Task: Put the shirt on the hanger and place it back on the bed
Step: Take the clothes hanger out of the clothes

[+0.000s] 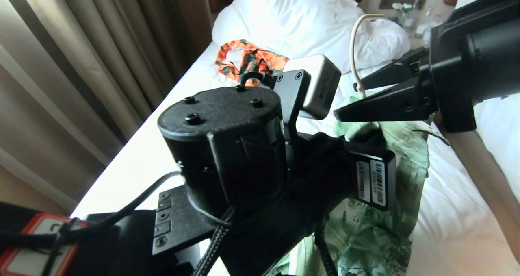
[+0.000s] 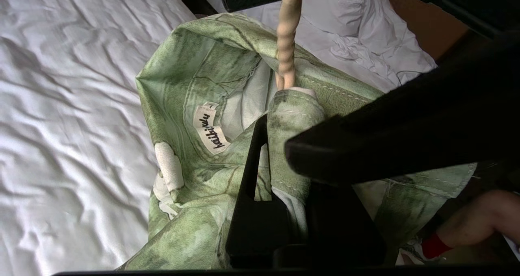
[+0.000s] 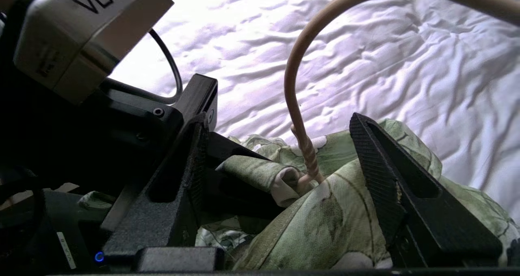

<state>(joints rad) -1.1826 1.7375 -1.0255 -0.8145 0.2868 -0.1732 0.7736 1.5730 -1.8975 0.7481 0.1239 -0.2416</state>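
Note:
The green leaf-print shirt (image 1: 378,211) hangs bunched over the bed (image 1: 146,158), its collar and label (image 2: 211,129) facing up. The cream hanger's hook (image 1: 352,44) and twisted neck (image 2: 286,44) rise out of the collar; its frame is hidden inside the fabric. My left gripper (image 2: 280,146) is shut on a fold of the shirt just below the neck, also seen in the head view (image 1: 359,135). My right gripper (image 3: 278,123) is open, its fingers (image 3: 378,158) standing either side of the hanger's neck (image 3: 304,150) without touching it. In the head view it (image 1: 353,101) reaches in from the right.
An orange floral garment (image 1: 248,60) lies near the white pillow (image 1: 292,16). Curtains (image 1: 81,64) hang along the bed's left side. A second bed (image 1: 499,125) stands to the right across a narrow gap. A person's leg with a red sock (image 2: 471,223) is beside the bed.

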